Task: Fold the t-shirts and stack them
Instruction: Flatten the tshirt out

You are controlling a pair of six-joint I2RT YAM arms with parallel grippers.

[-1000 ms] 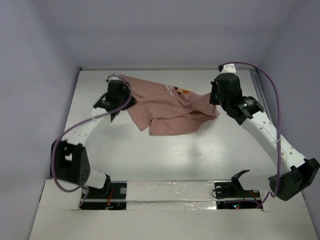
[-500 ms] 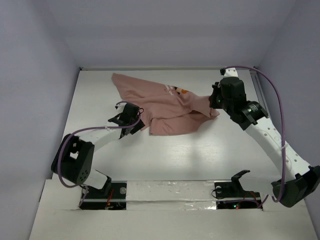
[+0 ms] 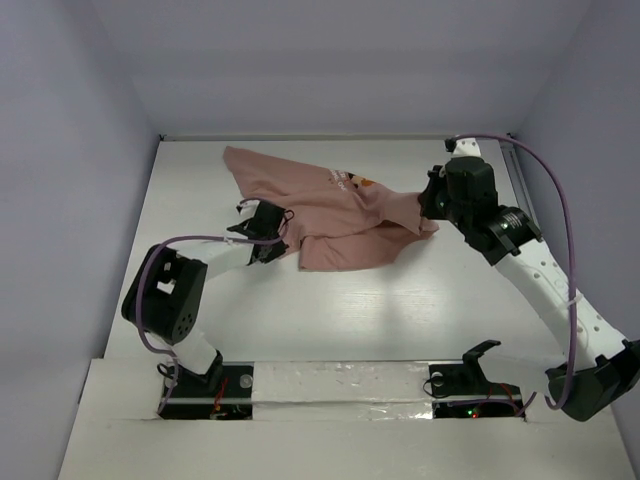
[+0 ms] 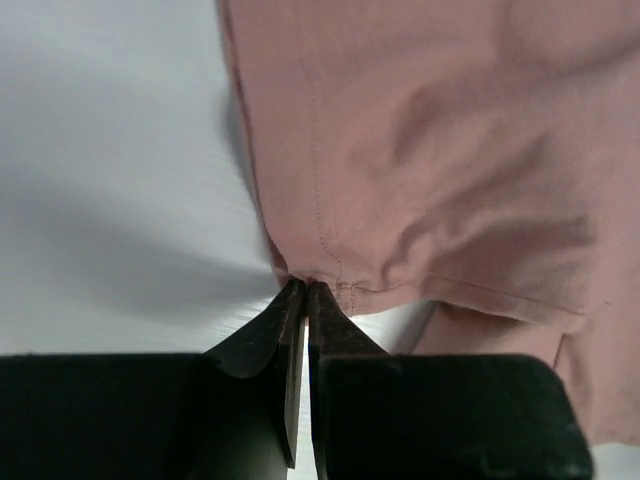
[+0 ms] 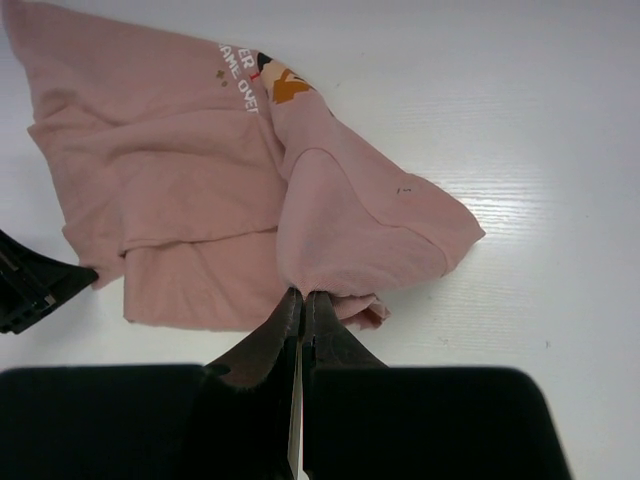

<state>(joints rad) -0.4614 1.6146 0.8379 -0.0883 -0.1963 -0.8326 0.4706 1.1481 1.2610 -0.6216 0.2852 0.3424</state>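
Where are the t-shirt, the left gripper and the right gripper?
t-shirt (image 3: 318, 208): top external view, flat cloth near its middle.
left gripper (image 4: 305, 288): left wrist view, between fingertips pinching the hem.
right gripper (image 5: 302, 294): right wrist view, between fingertips pinching a fold.

The left end effector (image 4: 305, 292) has left the t-shirt's (image 3: 320, 205) far left corner and now pinches its near left hem, with the arm folded back toward its base. The right end effector (image 5: 302, 296) has shifted slightly rightward and nearer.
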